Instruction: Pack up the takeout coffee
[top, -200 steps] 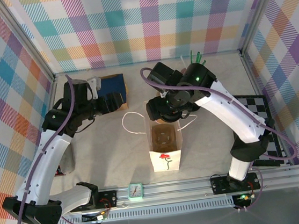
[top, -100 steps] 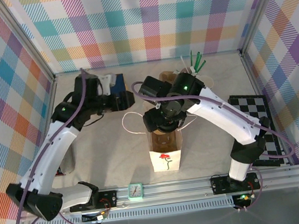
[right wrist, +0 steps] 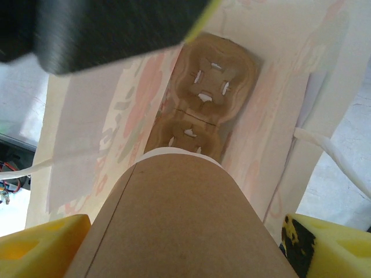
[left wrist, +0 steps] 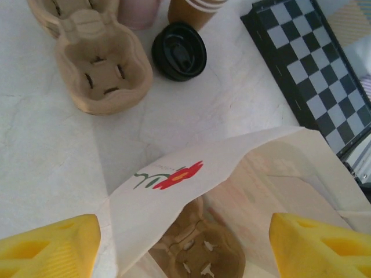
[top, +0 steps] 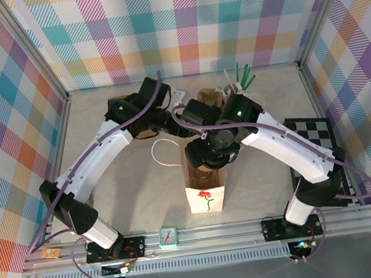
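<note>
Swung left arm [top: 100,152] over to paper bag [left wrist: 174,191], with left jaws apart astride rim. Kept right jaws clamped on takeout coffee [right wrist: 179,214] above bagged carrier [right wrist: 203,98]. Ready for lowering.

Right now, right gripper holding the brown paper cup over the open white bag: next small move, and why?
Probably lower the right gripper straight down. Its kraft-brown paper cup hangs over the open white paper bag, and the brown moulded-pulp cup carrier on the bag's floor shows empty sockets beneath. The left gripper stands open astride the bag's rim.
</note>
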Tool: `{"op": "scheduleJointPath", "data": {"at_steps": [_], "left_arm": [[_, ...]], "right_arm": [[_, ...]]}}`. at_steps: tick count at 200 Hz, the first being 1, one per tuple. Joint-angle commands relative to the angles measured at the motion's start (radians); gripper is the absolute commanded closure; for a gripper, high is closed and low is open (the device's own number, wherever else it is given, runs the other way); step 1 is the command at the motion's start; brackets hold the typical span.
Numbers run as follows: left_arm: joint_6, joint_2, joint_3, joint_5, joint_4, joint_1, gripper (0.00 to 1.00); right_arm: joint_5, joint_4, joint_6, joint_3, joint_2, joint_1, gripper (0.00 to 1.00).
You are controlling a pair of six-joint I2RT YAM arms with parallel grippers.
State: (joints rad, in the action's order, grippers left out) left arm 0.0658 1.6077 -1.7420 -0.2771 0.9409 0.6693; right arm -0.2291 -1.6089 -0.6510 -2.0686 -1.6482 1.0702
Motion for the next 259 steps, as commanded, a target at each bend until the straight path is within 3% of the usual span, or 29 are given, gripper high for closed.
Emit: {"op": "scheduleJointPath", "data": {"at_steps": [1, 30, 85, 119, 163, 225, 259], "left_arm": [[-0.046, 0.015, -0.031, 0.032, 0.082, 0.013, 0.25], [-0.051, 0.031, -0.033, 0.067, 0.097, 0.019, 0.31], [-0.024, 0.051, -0.04, 0.174, 0.104, 0.019, 0.59], [0.003, 0.051, -0.056, 0.235, 0.11, 0.017, 0.68], [0.044, 0.033, -0.056, 0.277, 0.122, 0.009, 0.73], [0.086, -0.033, 0.009, 0.236, 0.128, 0.009, 0.71], [0.115, -0.104, 0.063, 0.206, 0.106, 0.009, 0.69]], "right_arm": [[-0.021, -0.176, 0.001, 0.018, 0.019, 0.007, 0.6], [-0.03, -0.175, 0.024, 0.027, 0.01, 0.002, 0.6], [-0.05, -0.176, 0.059, 0.034, 0.006, -0.024, 0.6], [-0.059, -0.177, 0.08, 0.034, 0.009, -0.031, 0.6], [-0.086, -0.177, 0.128, 0.028, 0.028, -0.043, 0.61], [-0.163, -0.178, 0.196, -0.011, -0.007, -0.069, 0.61], [-0.108, -0.177, 0.211, -0.078, -0.038, -0.065, 0.63]]}}
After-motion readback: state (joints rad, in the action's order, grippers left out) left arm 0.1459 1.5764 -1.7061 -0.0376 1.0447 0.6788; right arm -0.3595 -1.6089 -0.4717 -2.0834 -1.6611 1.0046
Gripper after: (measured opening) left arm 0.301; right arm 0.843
